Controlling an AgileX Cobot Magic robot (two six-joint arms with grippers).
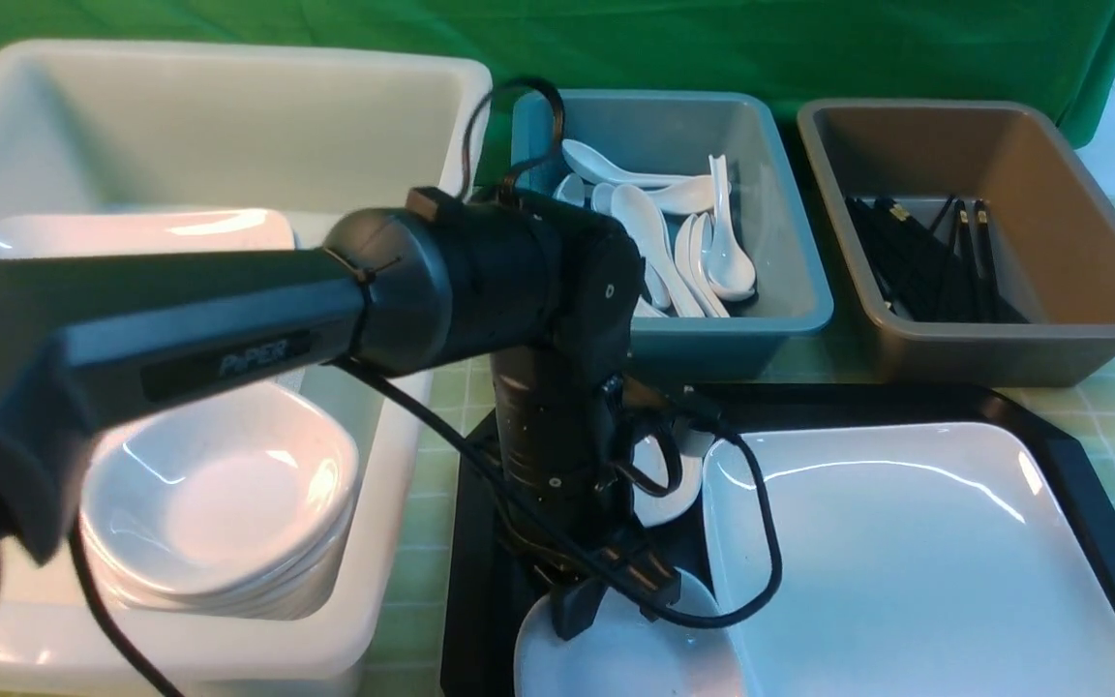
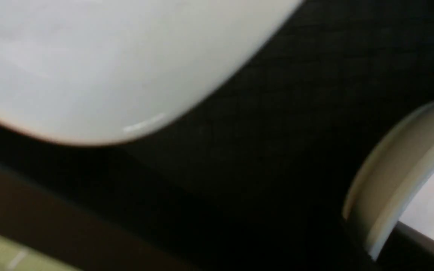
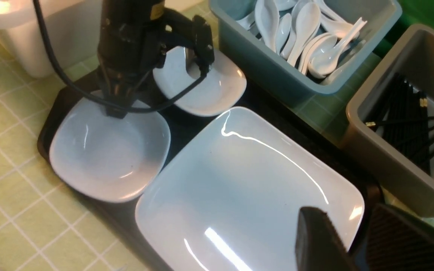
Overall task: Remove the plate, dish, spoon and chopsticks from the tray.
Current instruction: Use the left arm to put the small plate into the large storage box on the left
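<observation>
Grippers differ — left gripper [image 1: 577, 608] sits at the rim of the dish [image 1: 635, 663], near-left corner of the tray [image 1: 1085, 474], closure unclear; right gripper [image 3: 349, 226] hangs half-open, empty.

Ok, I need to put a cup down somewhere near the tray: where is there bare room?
Bare tablecloth runs in a narrow strip between the white tub and the tray, with a wider patch off the tray corner by the bowl nearer the robot. The tray is crowded: plate, that bowl, a farther bowl, the left arm above them.
</observation>
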